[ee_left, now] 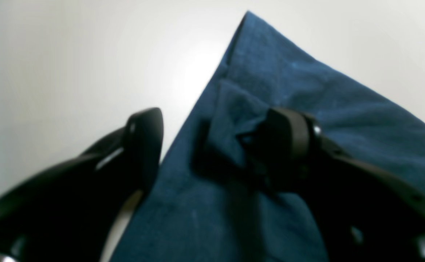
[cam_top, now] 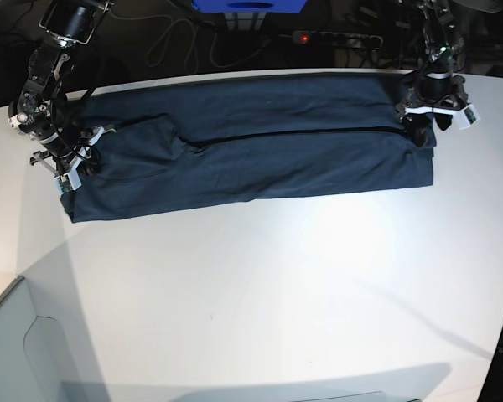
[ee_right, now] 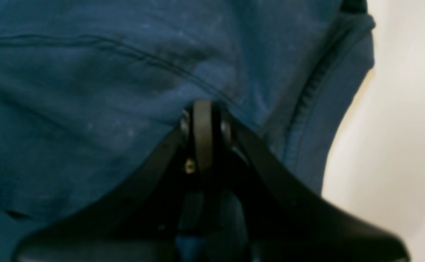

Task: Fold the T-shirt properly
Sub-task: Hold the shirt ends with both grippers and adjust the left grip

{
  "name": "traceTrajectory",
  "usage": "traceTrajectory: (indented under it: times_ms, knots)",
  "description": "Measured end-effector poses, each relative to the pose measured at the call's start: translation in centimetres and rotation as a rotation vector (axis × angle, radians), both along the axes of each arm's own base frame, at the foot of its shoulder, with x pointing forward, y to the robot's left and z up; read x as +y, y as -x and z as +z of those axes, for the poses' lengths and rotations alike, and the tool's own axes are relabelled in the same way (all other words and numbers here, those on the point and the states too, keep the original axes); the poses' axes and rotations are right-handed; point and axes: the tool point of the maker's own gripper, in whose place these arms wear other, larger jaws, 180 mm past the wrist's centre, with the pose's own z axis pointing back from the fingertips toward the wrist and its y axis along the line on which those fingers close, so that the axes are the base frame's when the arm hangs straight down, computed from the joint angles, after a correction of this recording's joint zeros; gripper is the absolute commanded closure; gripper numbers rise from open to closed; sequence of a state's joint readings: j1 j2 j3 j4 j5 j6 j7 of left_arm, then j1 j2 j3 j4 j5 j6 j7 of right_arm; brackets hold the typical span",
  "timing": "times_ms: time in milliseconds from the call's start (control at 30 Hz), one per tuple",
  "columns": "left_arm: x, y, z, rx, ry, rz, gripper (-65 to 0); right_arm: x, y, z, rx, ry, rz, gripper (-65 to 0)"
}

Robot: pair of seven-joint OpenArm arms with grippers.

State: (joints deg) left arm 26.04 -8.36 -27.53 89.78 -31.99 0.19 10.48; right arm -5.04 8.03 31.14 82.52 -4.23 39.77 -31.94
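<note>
Navy T-shirt [cam_top: 260, 151] (folded lengthwise) on table [cam_top: 260, 293]

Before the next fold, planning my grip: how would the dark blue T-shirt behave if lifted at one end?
The dark blue cotton T-shirt would likely sag: it lies limp and creased. Its folded layers could slide apart, probably not slipping freely on the white table.

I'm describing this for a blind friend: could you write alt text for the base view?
A dark navy-blue cotton T-shirt, folded into a long band, lies across a white table. A black robot arm stands at each end: the right gripper at the picture's left pinches the cloth, and the left gripper at the picture's right is open over it.
</note>
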Motion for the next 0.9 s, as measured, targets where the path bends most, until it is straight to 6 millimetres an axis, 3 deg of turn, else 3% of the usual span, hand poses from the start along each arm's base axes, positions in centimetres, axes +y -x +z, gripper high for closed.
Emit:
traceTrajectory:
  times_ms: [167,500,633,733,867,900]
  knots:
    - [0.2,0.5,-1.1,0.024,0.01,0.011,-28.0,0.0,0.0,0.0,0.001,0.001,0.0,-0.5]
    - [0.5,0.1,-1.4,0.009,0.009,0.025,-27.5,0.0,0.0,0.0,0.001,0.001,0.0,-0.5]
    - [-1.0,-0.4,-1.6,0.003,0.017,-0.02,-26.8,0.0,0.0,0.0,0.001,0.001,0.0,-0.5]
    - [-1.4,-0.4,-1.8,0.008,0.023,-0.029,-19.1,0.0,0.0,0.0,0.001,0.001,0.0,-0.5]
    - [-1.4,-0.4,-1.9,0.013,0.026,-0.03,-1.0,0.0,0.0,0.0,0.001,0.001,0.0,-0.5]
    - [-1.4,-0.4,-1.9,0.014,0.027,-0.029,0.0,0.0,0.0,0.0,0.001,0.001,0.0,-0.5]
